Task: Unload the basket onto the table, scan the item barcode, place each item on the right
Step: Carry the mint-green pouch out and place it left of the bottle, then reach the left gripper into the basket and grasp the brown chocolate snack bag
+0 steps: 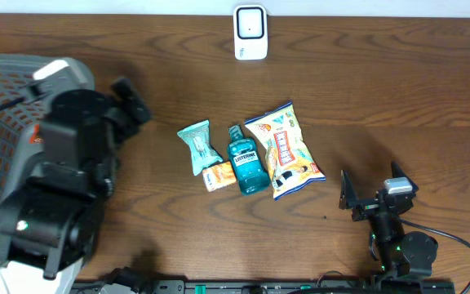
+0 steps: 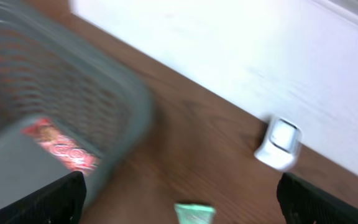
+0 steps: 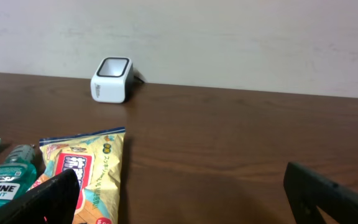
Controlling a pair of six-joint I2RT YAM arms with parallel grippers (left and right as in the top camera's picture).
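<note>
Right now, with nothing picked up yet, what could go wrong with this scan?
The mouthwash bottle lies tight between the snack bag and the small orange pack, so grabbing one may drag its neighbours. The scanner stands well apart from the items, so the carry is long and may end in a drop.

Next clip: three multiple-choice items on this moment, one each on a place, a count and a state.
1. The white scanner stands: A) among the items B) at the table's far edge, beyond the items C) at the near edge
2. Items grouped mid-table: A) two B) four C) six
3. The right gripper's fingers are: A) open, empty B) shut on an item C) shut, empty
Key: 1 B, it sits alone past the items. 2 B, teal pouch, orange pack, mouthwash bottle, snack bag. 3 A, fingers spread, nothing between.
</note>
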